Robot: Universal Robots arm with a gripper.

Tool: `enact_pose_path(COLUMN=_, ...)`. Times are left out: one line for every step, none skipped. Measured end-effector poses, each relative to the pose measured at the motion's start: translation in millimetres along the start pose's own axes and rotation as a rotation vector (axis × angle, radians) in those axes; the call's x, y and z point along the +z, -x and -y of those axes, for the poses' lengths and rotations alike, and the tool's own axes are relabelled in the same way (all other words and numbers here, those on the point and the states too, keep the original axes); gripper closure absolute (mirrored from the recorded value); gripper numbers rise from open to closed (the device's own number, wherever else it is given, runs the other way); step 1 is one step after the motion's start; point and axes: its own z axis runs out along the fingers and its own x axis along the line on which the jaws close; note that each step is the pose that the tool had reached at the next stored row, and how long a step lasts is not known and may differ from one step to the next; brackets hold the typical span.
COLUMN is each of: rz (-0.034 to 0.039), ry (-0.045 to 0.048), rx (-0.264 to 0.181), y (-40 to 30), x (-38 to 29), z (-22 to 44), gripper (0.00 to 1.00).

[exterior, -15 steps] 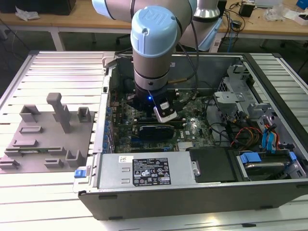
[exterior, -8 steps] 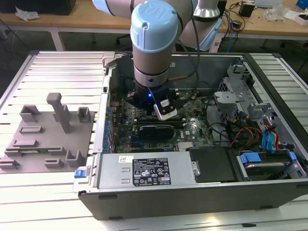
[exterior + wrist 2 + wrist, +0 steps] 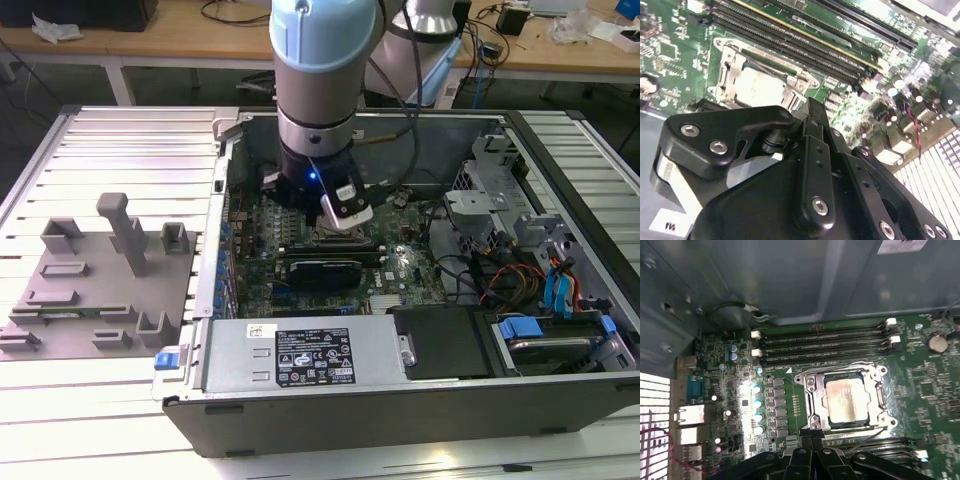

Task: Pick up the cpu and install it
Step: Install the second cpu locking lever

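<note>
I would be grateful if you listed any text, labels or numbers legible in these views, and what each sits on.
Nothing here can be read with confidence.
Power supply label, exterior view: white panel and dark block of print and marks, too small to read.
White sticker, second wrist view: a few dark characters, too blurred.
White label on the case wall, first wrist view: blurred.
The cpu in its socket: faint, unreadable marking.
</note>
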Motion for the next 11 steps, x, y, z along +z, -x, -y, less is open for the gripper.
enact_pose_path(rz=0.0003, ry=-0.0012, rx=0.001, y=0.0, x=-5.5, z=-1.2, gripper=0.89)
enact_pose_path(rz=0.0007, ry=-0.0031, rx=0.002, y=0.1, x=-11.2, z=-2.6, gripper=0.89)
enact_pose_path(rz=0.001, ry=-0.0048, rx=0.002, y=0.1, x=-14.9, z=-3.4, gripper=0.89)
enact_pose_path(rz=0.0014, ry=-0.0069, rx=0.003, y=0.2, x=-17.9, z=-4.1, gripper=0.89)
enact_pose_path(rz=0.0022, ry=-0.0119, rx=0.004, y=0.3, x=-20.1, z=-4.6, gripper=0.89)
enact_pose_path(rz=0.0031, ry=-0.0168, rx=0.005, y=0.7, x=-20.4, z=-4.8, gripper=0.89)
enact_pose_path(rz=0.0042, ry=-0.0189, rx=0.009, y=2.5, x=-20.4, z=-5.0, gripper=0.89)
enact_pose_path(rz=0.0054, ry=-0.0213, rx=0.014, y=6.8, x=-20.3, z=-5.4, gripper=0.89)
enact_pose_path(rz=0.0063, ry=-0.0231, rx=0.018, y=10.7, x=-20.2, z=-5.8, gripper=0.89)
enact_pose_path(rz=0.0072, ry=-0.0253, rx=0.021, y=15.3, x=-20.0, z=-6.3, gripper=0.89)
enact_pose_path(rz=0.0076, ry=-0.0271, rx=0.023, y=18.2, x=-20.0, z=-6.6, gripper=0.89)
